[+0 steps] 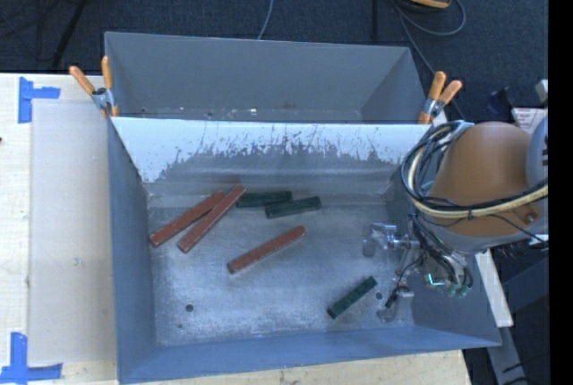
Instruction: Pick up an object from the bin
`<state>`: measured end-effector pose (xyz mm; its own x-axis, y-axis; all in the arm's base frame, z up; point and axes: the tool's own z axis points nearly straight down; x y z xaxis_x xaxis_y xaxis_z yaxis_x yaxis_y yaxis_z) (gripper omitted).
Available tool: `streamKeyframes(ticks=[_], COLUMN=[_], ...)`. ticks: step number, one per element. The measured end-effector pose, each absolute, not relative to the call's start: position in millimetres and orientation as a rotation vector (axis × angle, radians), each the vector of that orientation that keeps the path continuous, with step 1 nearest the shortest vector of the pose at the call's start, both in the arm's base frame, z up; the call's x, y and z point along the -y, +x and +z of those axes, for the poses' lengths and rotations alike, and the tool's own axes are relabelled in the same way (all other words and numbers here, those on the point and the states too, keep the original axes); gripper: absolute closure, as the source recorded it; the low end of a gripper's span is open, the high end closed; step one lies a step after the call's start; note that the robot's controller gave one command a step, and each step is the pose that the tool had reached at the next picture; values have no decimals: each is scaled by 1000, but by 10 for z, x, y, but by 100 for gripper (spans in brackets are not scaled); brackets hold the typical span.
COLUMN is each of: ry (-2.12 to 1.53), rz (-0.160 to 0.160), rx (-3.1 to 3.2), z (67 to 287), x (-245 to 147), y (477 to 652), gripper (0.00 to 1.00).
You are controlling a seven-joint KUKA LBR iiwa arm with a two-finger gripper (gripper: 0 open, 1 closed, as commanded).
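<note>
Where hand (394, 276) hangs, dark green bar (351, 296) just beside.

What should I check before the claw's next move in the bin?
1. Claw empty: ok, nothing between its fingers.
2. Claw open: ok, fingers stand apart.
3. Nearest thing free of the others: ok, the dark green bar lies alone, just left of the claw.
4. Fingers round that bar: not ok, it lies beside them.
5. Clearance to the bin's right wall: cannot tell.
</note>
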<state>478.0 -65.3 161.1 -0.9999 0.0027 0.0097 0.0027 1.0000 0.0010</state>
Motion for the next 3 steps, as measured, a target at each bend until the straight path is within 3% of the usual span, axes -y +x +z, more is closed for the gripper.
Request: streamKeyframes(ticks=[1,2,3], ry=[489,493,489], rz=[-2,-2,3], rx=[3099,3100,3111], z=[683,691,2061], x=[709,706,770], y=[5073,5079,5185], gripper=[0,100,100])
